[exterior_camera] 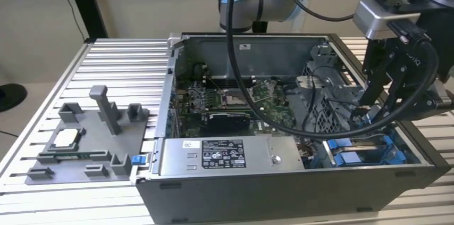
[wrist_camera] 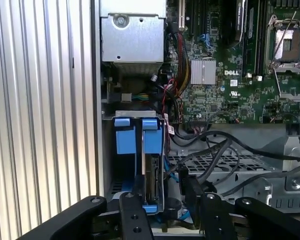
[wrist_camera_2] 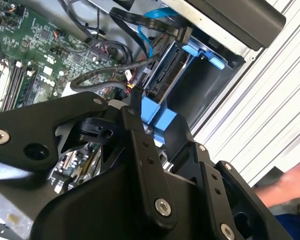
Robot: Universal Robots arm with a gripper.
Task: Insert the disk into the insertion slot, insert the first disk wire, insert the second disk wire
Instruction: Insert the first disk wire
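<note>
Hangs over the open black computer case with fingers spread, holding nothing. Just below, on edge in the grey metal insertion slot: the flat silver-grey disk in its blue plastic frame. Looks stiff, a bit heavy, easy to hurt; best gripped by the frame's sides.

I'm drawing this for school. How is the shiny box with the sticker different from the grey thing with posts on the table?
The power-supply box is shiny metal with a label; the grey fixture is dull. The box is one plain block; the fixture has posts rising from a flat base. The box sits inside the computer case; the fixture lies outside on the slatted table. Both are grey.
</note>
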